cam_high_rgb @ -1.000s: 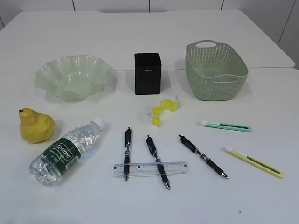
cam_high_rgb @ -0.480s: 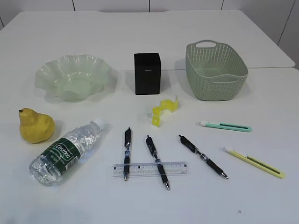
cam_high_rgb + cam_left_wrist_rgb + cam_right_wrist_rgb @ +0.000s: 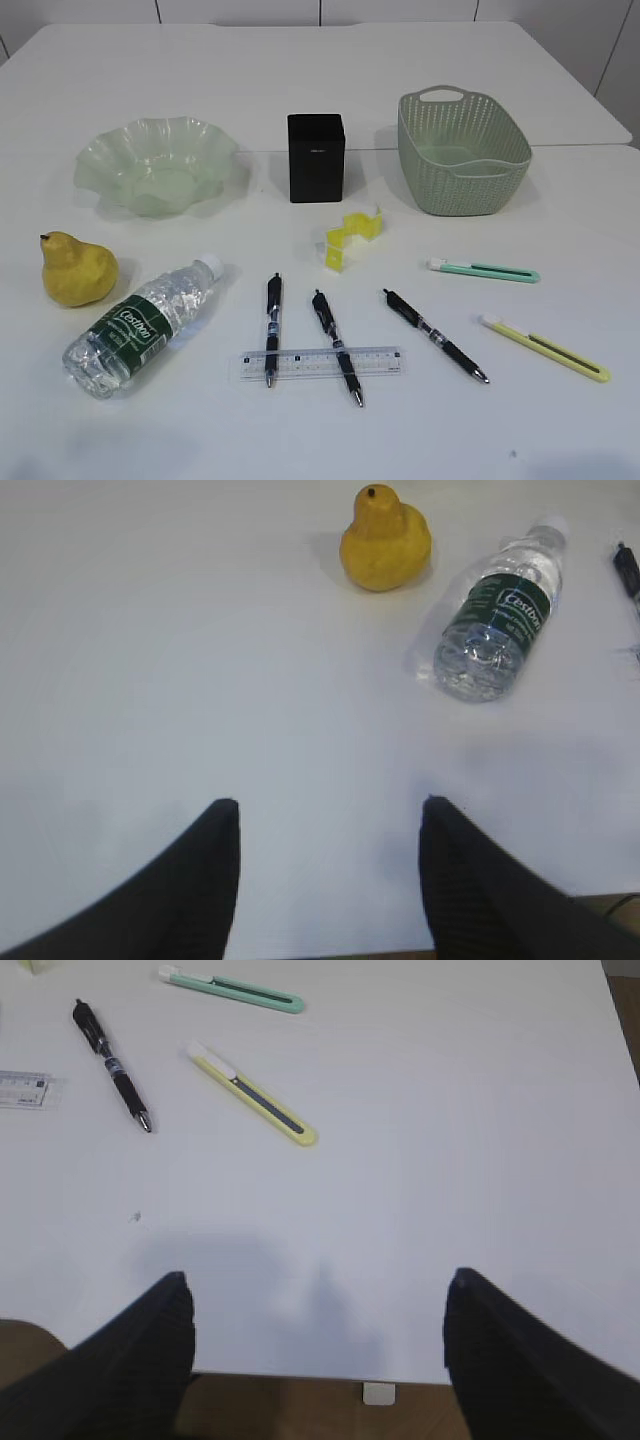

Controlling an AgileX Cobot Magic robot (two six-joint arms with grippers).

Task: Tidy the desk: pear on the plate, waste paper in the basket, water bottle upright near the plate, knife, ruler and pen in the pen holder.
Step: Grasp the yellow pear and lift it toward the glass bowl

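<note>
left gripper [image 3: 330, 880] fingers apart, right gripper [image 3: 318, 1350] wider

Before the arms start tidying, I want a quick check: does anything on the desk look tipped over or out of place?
Yes. The water bottle lies on its side beside the pear, and the clear ruler lies across two pens.

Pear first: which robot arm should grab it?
Probably the left. Its wrist view shows the pear ahead of the open left gripper. The right gripper, also open, faces the knives and sees no pear.
</note>
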